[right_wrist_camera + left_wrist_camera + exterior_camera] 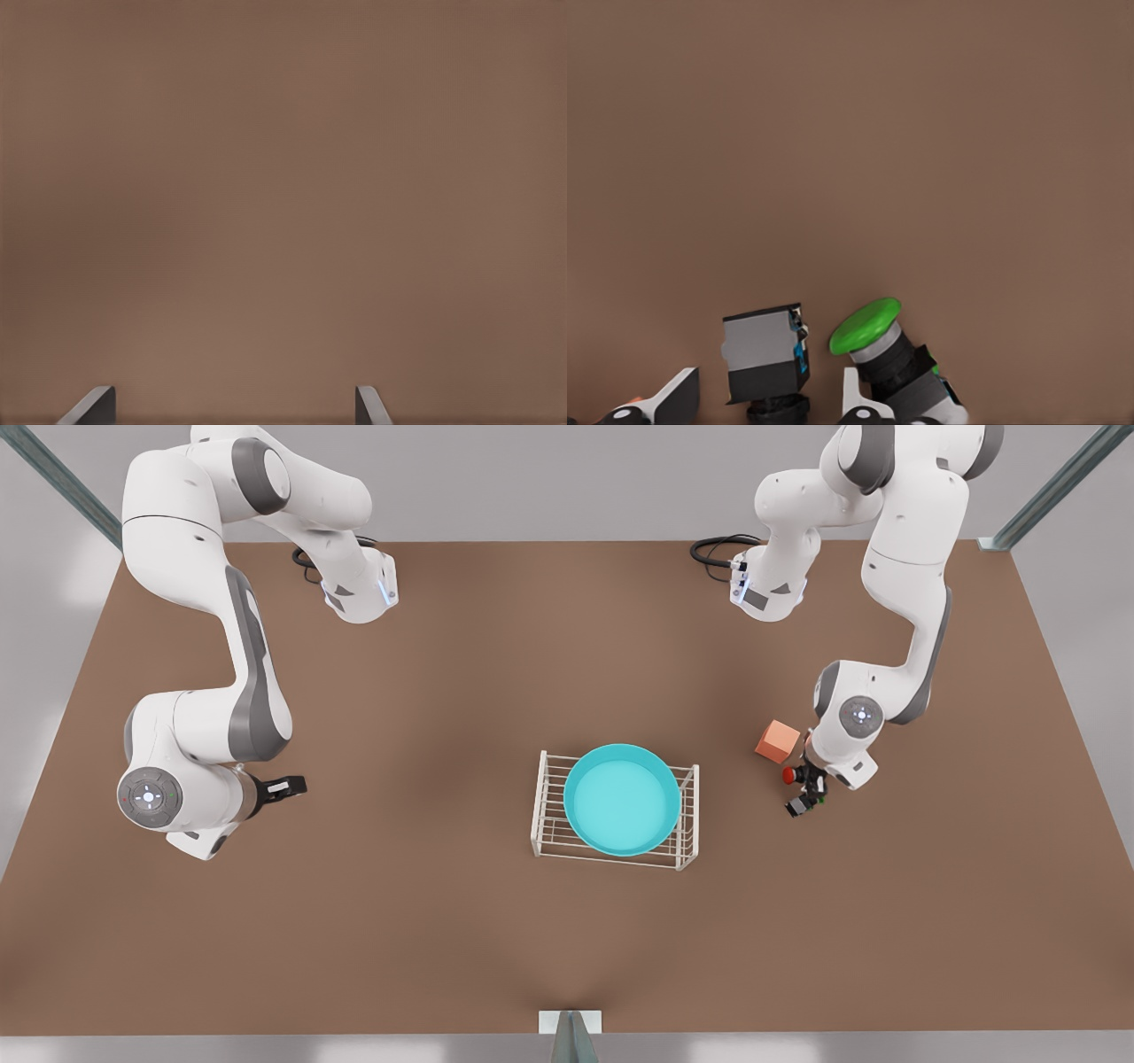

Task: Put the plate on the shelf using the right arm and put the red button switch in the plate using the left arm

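Currently the plate (623,800) rests on the shelf (549,841). The left gripper (804,779) straddles the red button switch (791,776), fingers (671,398) apart, with the green-capped switch (890,354) just beside. Closure should centre on the black body, clear of that neighbour and the orange cube (779,741). The red cap is cut off in the left wrist view. The right gripper (285,786) waits, spread.

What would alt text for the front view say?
A teal plate sits on a white wire shelf on a brown table. The left gripper straddles the red button switch; the open right gripper waits aside.
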`<state>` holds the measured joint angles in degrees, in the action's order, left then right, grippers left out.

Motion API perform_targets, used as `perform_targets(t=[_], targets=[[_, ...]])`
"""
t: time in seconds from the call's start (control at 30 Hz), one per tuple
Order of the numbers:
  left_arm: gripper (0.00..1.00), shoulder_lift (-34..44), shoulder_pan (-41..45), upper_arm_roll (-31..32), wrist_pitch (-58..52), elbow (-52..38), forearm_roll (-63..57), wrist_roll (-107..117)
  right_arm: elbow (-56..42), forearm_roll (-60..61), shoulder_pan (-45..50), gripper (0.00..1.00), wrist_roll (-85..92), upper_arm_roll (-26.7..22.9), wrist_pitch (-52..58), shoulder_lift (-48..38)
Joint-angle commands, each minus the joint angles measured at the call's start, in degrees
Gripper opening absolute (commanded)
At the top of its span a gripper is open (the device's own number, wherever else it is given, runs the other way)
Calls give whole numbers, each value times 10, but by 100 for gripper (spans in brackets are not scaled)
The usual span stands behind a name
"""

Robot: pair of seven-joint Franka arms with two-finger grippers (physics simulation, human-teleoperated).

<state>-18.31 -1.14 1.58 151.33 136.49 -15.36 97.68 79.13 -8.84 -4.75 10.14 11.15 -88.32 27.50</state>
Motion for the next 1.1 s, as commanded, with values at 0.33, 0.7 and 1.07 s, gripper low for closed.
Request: perform_targets(t=[0.33, 0.7, 1.07], targets=[[84, -9, 0, -1, 45, 9, -1, -42, 0, 0, -1, 100, 8, 0, 1, 0], [84, -29, -1, -6, 79, 12, -1, -42, 0, 0, -1, 100, 9, -2, 1, 0], [58, -17, -1, -6, 69, 12, -2, -45, 1, 0, -2, 100, 14, -3, 1, 1]])
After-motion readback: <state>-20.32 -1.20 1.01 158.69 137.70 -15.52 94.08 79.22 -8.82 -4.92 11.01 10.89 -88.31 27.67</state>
